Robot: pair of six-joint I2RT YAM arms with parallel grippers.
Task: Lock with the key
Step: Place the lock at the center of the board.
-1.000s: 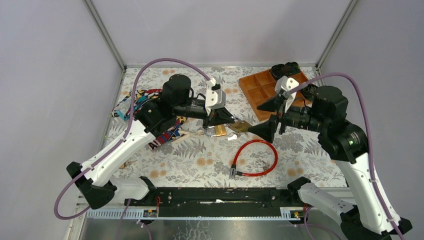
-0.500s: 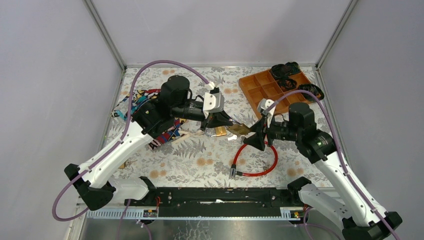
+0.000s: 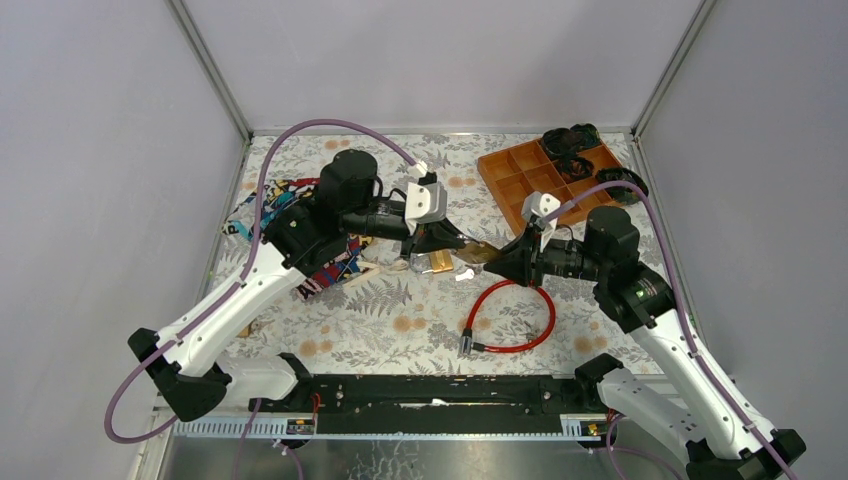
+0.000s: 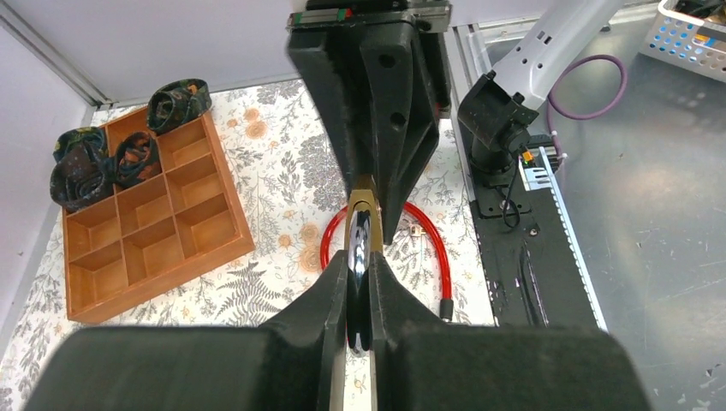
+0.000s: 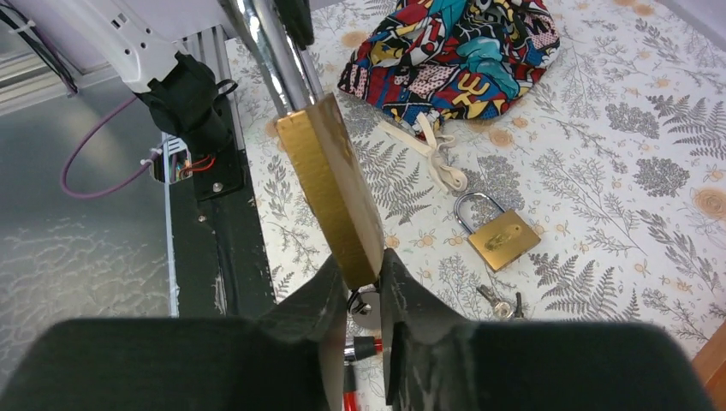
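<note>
A brass padlock (image 3: pixel 481 253) hangs in the air over the table's middle. My left gripper (image 3: pixel 452 243) is shut on its chrome shackle (image 4: pixel 358 244), with the brass body (image 4: pixel 363 195) pointing away. In the right wrist view the padlock body (image 5: pixel 330 184) slants down between my fingers. My right gripper (image 5: pixel 364 267) has closed around the body's lower end, where the silver key head (image 5: pixel 370 308) sticks out between the jaws. From above, the right gripper (image 3: pixel 498 261) meets the padlock from the right.
A second brass padlock (image 5: pixel 502 238) and loose keys (image 5: pixel 501 301) lie on the floral table. A red cable lock (image 3: pixel 512 315) loops below the grippers. A wooden divided tray (image 3: pixel 545 180) stands at the back right, a colourful cloth bag (image 3: pixel 290 215) on the left.
My right arm came down and left to the padlock's lower end, and its jaws went from wide open to closed around the key. The left gripper kept holding the shackle.
</note>
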